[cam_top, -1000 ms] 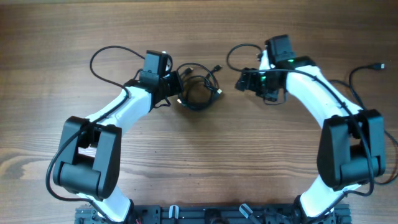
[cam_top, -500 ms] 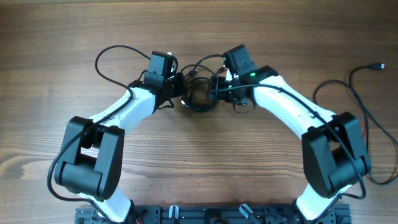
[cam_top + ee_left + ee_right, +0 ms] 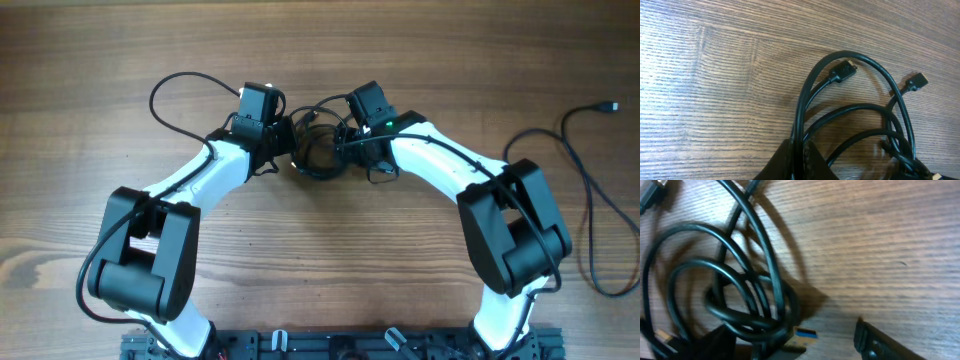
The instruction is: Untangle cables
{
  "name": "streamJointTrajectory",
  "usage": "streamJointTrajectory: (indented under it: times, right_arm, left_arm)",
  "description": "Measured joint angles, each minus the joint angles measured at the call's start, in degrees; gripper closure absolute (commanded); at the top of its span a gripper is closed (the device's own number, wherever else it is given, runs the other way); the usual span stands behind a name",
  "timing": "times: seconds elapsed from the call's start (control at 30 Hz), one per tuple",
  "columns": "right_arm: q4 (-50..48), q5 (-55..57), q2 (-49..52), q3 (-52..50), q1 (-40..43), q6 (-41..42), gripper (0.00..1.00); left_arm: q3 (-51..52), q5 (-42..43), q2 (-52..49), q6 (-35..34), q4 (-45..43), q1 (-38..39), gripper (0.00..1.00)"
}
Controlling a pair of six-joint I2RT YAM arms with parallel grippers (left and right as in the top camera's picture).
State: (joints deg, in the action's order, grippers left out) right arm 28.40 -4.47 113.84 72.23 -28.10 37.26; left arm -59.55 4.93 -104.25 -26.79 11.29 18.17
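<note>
The right arm has swung in from the right and now its right gripper (image 3: 346, 142) is tight against the cables (image 3: 320, 155). A second ago it was well clear of them. The left arm has barely shifted.

The left gripper (image 3: 285, 150) sits on the left edge of the bundle. From the left wrist view it is clamped down, its jaws closed on two strands of the cables that rise side by side out of the pinch. Those strands arch up and over. One small black plug (image 3: 842, 73) lies just inside the top of the arch, and a second plug (image 3: 915, 82) lies off to the right, both flat on the tabletop (image 3: 320, 50).

Over to the right wrist view. The jaws are spread wide: one finger (image 3: 715, 341) is down at the lower left against the coils, and the other finger (image 3: 880, 342) stands well apart at the lower right on bare wood. Several loops overlap there and cross in a knot just above the near finger. A blue-tipped plug (image 3: 804, 332) pokes out beside that knot. I can't tell whether the finger actually touches a strand.

The tangle lies mid-tabletop, between the two grippers. Far off at the right edge, a stray cable (image 3: 583, 190) snakes down the wood alone, its plug end (image 3: 609, 105) at the top.
</note>
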Motion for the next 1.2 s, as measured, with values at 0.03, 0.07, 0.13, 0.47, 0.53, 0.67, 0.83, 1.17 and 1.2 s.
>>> streamJointTrajectory:
  times: [0.03,0.07,0.13,0.47,0.53,0.67,0.83,1.17,1.2]
  right_arm:
    - [-0.4,-0.5,0.1,0.1,0.0,0.3,0.3]
    - [-0.5,-0.7,0.3,0.1,0.0,0.2,0.3]
    - [-0.7,-1.0,0.3,0.2,0.0,0.2,0.3]
    - [-0.9,-1.5,0.3,0.2,0.0,0.2,0.26]
    - [-0.9,-1.8,0.3,0.2,0.0,0.2,0.26]
    - [-1.6,-5.4,0.4,0.2,0.1,0.2,0.25]
    - [-2.4,-9.7,0.6,0.2,0.1,0.2,0.2]
    - [-2.2,-17.7,0.7,0.2,1.5,-3.5,0.3]
    - [-2.2,-19.3,0.5,0.2,2.2,-4.0,0.3]
  left_arm:
    - [0.0,-0.3,0.0,0.0,0.2,0.0,0.89]
    - [0.0,-0.8,0.0,0.0,0.3,0.0,0.87]
    - [0.0,-3.7,0.0,0.2,1.4,0.0,0.64]
    - [0.0,-13.4,0.0,0.8,2.6,0.1,0.2]
    - [0.0,-13.7,0.0,0.8,2.6,0.1,0.19]
    - [0.0,-10.6,0.0,0.8,2.1,0.0,0.18]
    - [0.0,3.2,0.0,0.8,0.9,-2.2,0.16]
    - [0.0,30.1,0.0,0.8,0.0,-12.7,0.17]
    - [0.0,31.3,0.0,0.8,0.0,-13.2,0.18]
